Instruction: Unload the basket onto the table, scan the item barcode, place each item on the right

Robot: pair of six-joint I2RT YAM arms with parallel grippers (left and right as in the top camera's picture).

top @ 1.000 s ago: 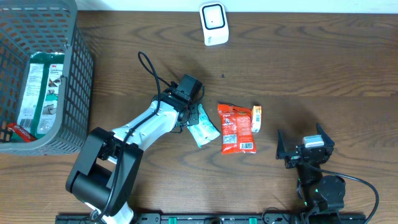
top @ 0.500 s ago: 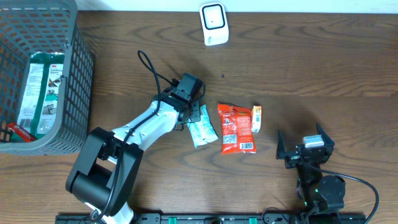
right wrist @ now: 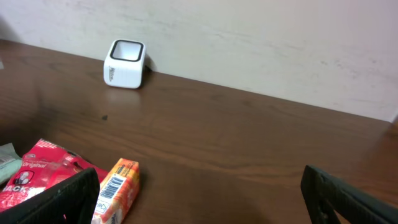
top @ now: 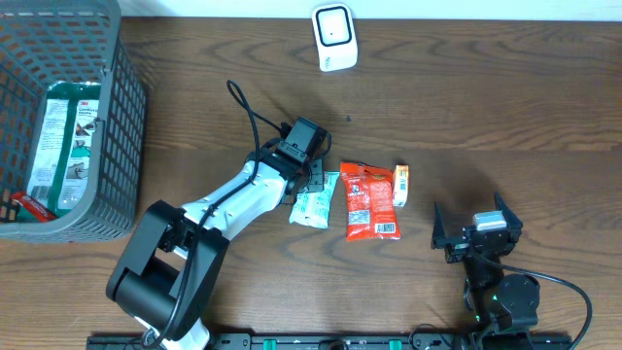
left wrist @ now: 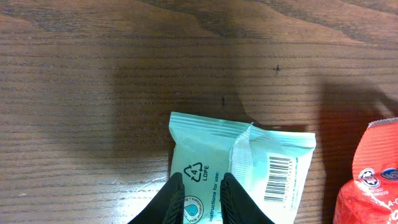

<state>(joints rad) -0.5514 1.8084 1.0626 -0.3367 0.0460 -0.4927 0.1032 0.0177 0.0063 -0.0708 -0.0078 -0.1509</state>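
The pale green packet [left wrist: 249, 162] lay barcode-up near the table's [top: 486, 97] middle, just beside a red pouch [top: 371, 202]. The left gripper [left wrist: 200, 183] stood at its edge, fingers nearly together; whether it gripped could not be told. The right gripper [top: 475, 226] gaped wide, empty, near the front edge.

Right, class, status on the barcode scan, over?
Left fingers slightly apart over packet; right fingers wide, empty. Barcode faces up, well short of scanner. Red bag alongside, not blocking.
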